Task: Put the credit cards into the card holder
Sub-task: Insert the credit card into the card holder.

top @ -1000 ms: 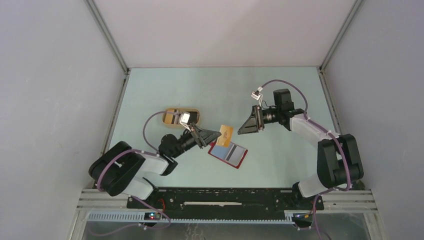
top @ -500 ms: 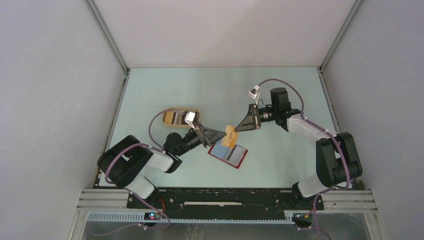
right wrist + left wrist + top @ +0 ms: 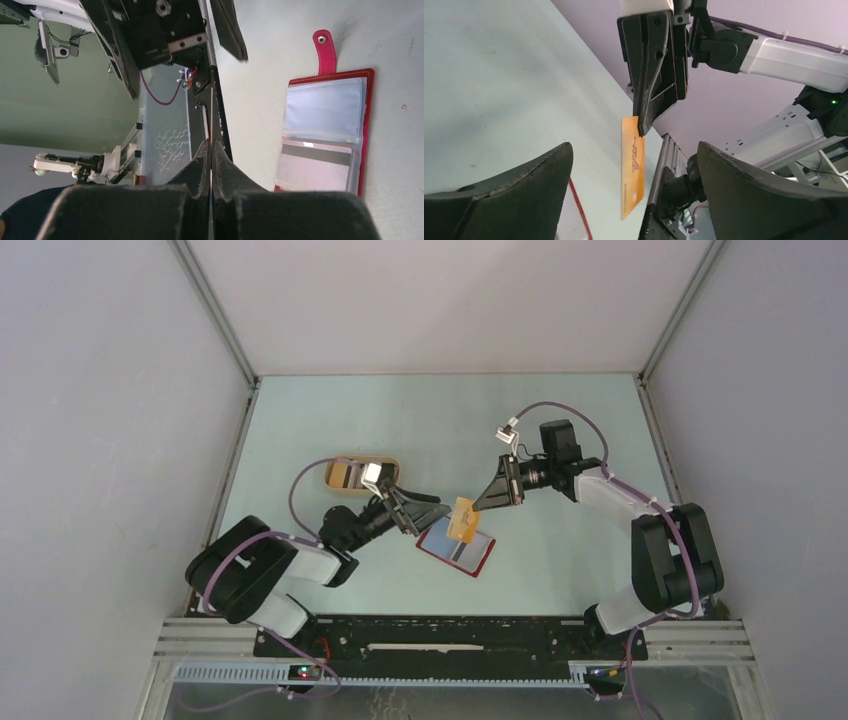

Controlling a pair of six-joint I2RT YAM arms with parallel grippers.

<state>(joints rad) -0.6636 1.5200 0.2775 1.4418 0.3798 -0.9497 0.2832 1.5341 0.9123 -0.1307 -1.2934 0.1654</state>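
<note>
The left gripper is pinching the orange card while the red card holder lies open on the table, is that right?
No. The right gripper pinches the orange card, as the left wrist view shows; the left gripper is open, clear of the card. The red card holder does lie open on the table.

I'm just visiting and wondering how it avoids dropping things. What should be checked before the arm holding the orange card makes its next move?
1. Right tool shut on the orange card: ok, it pinches the card's top edge.
2. Left tool clear of the card: ok, its fingers are spread wide on either side.
3. Card holder lying open: ok.
4. Free pocket: ok, it looks empty; the other holds a grey card.
5. Card lined up with that pocket: cannot tell.
</note>
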